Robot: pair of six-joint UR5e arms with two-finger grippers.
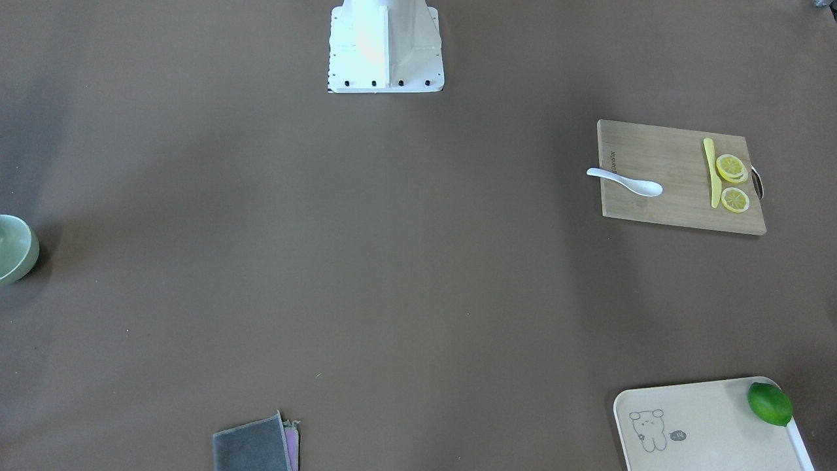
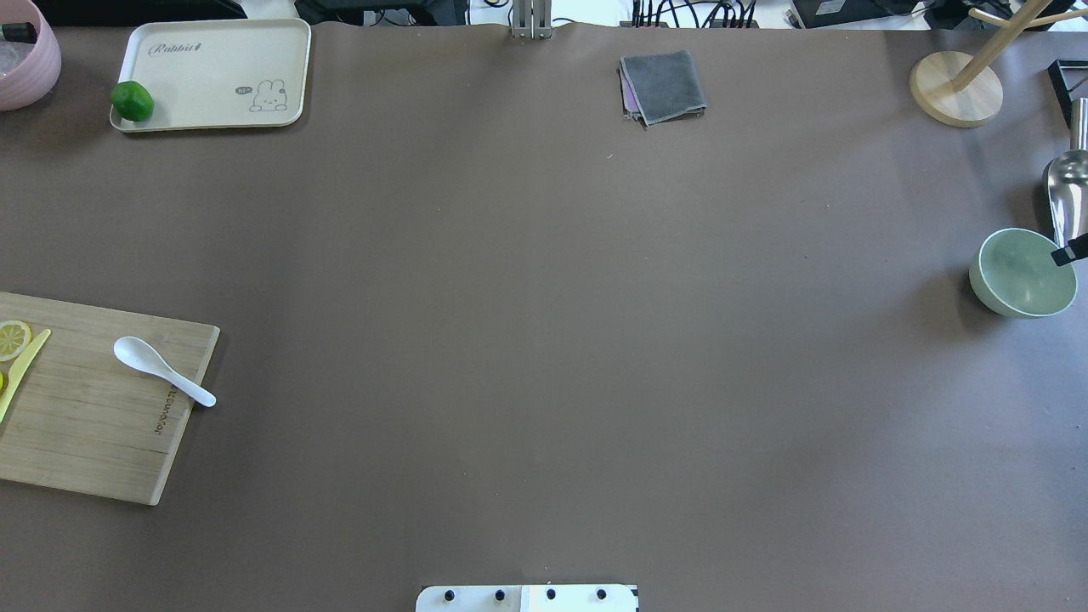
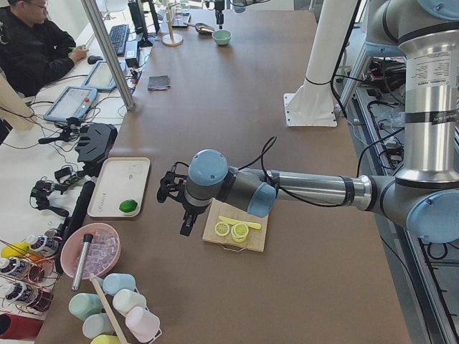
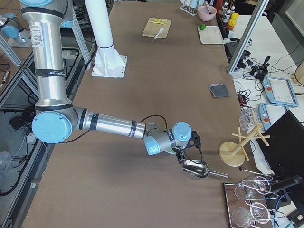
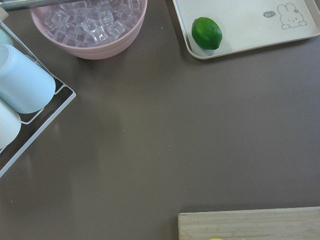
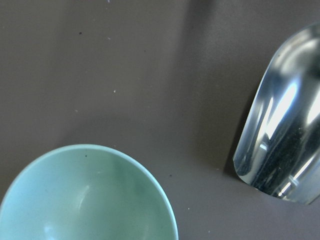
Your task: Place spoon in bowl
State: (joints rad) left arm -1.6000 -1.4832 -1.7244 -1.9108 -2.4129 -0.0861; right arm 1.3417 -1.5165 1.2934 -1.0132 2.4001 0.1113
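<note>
The white spoon point(image 1: 624, 181) lies on the wooden cutting board's point(image 1: 673, 209) inner end, its handle over the edge; it also shows in the overhead view point(image 2: 161, 370). The mint-green bowl point(image 2: 1022, 274) stands empty at the table's far right, also in the front view point(image 1: 13, 248) and right wrist view point(image 6: 90, 200). My left gripper point(image 3: 186, 226) hangs above the table beside the board's outer end, seen only in the left side view; I cannot tell its state. My right gripper point(image 4: 182, 159) hovers by the bowl; only a dark tip point(image 2: 1071, 251) shows overhead, state unclear.
A yellow knife point(image 1: 713, 173) and lemon slices point(image 1: 732, 169) lie on the board. A cream tray point(image 1: 706, 425) holds a lime point(image 1: 769, 403). A grey cloth point(image 1: 252, 448) lies at the far edge. A metal scoop point(image 6: 285, 125) lies beside the bowl. A pink ice bowl point(image 5: 90, 25) stands left.
</note>
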